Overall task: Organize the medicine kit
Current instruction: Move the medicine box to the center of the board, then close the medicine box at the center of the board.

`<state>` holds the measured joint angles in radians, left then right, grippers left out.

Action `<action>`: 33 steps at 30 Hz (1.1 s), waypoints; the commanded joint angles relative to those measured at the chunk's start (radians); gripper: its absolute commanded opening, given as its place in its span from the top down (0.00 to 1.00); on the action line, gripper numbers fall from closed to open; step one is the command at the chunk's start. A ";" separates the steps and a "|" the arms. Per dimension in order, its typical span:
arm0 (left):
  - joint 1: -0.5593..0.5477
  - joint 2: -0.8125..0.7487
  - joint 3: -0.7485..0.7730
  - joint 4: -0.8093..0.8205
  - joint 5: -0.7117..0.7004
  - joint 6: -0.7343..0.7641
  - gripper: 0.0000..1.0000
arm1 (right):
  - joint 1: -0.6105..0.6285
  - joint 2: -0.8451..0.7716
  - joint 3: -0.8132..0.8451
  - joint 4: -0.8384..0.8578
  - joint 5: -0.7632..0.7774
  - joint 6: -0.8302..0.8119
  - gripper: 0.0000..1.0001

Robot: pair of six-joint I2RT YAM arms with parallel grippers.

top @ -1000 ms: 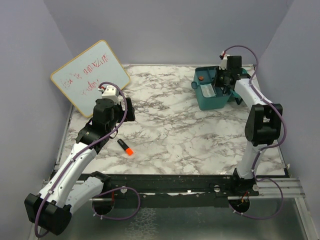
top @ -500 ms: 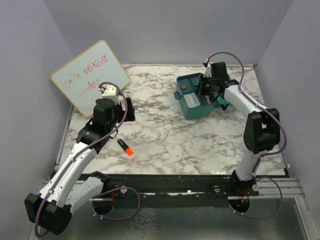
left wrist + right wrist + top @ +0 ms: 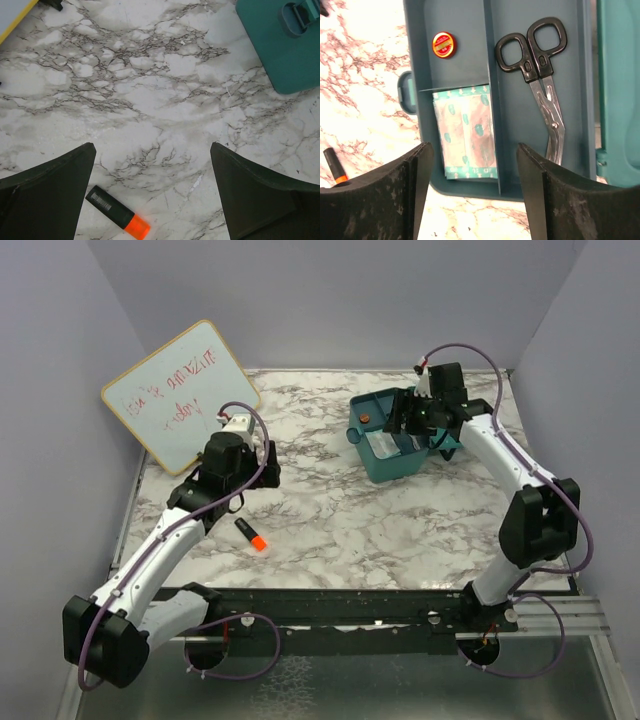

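**Teal medicine kit (image 3: 392, 467) open at the far right of the table (image 3: 340, 515), both claws released**

The kit sits on the marble-patterned table towards its far right part, turned at an angle. Its lid (image 3: 620, 75) is raised on the side away from the latch (image 3: 407, 93).

The right claw (image 3: 408, 418) hangs over the open box with its jaws spread wide, grasping nothing. Its wrist camera looks straight down into the compartments. A long one holds black-handled scissors (image 3: 540, 65), lying lengthwise. Beside it, a smaller compartment holds a round red tin (image 3: 443, 44). Across a low divider from the tin, a pale green-and-white packet (image 3: 467, 131) lies flat. The claw's dark fingers (image 3: 380, 195) frame the lower edge of that view, over the packet end of the box.

The left claw (image 3: 264, 462) hovers above bare table, well to the left of the kit. Its jaws are also apart and empty. In its wrist view a rounded corner of the kit and the latch show at the upper right.

A black marker (image 3: 252, 534) with an orange cap lies on the table near the left arm. In the left wrist view it shows low between the two fingers, closer to the left one and touching neither.

A wooden-framed whiteboard (image 3: 180, 395) leans at the far left corner. Its red writing is too small to read.
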<state>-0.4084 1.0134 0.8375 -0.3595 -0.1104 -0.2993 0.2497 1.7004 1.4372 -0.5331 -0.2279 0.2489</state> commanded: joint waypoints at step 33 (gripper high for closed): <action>-0.006 0.025 0.014 0.055 0.160 0.023 0.01 | -0.500 -0.227 -0.613 0.769 -0.116 0.632 0.00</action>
<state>-0.4084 1.0557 0.8551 -0.3206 0.0196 -0.2893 -0.2504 1.4597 0.8989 0.0154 -0.2581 0.7486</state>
